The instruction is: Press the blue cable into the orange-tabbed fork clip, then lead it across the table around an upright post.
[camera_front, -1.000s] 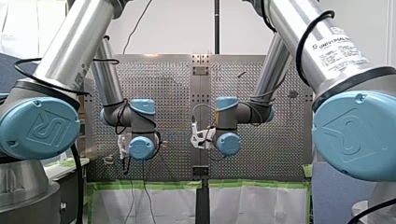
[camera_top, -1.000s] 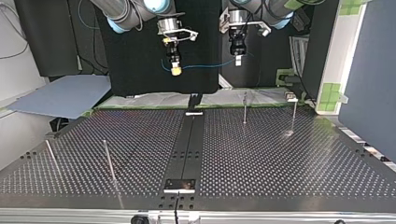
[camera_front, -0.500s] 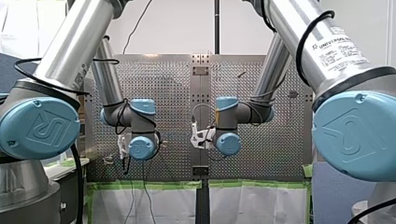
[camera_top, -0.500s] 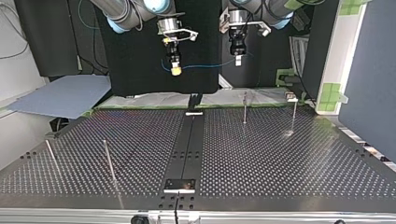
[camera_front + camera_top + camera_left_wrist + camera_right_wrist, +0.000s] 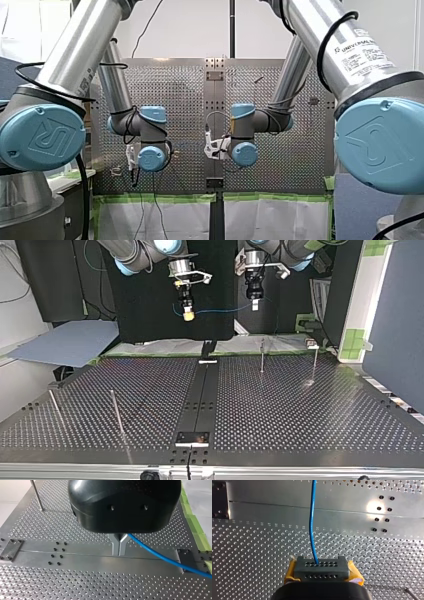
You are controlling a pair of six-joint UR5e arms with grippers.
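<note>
Our left hand [image 5: 119, 548] has its two metal fingers pressed together on the blue cable [image 5: 162, 558], which leaves the fingertips on one side and slants away above the perforated desk [image 5: 62, 587]. Our right hand [image 5: 322, 568], with yellow pads showing on both sides of a grey, hole-dotted block, pinches the same cable. The line rises out of that block and runs straight ahead over the desk's smooth middle strip [image 5: 287, 510].

Seen from across the desk, both hands hang side by side well above it, against a black backdrop [image 5: 140, 315]. The right hand is at the top view's left and the left hand at its right. Between them the cable hangs in a shallow sag, touching nothing else. A short loop of it shows on the right hand's other side, toward the view's left.

Four thin upright posts [image 5: 262, 356] stand on the desk below, all well apart from the cable. Two are near the far edge at the top view's right, and two are nearer the camera at its left. From behind the arms, we cannot make out either hand's fingers.
</note>
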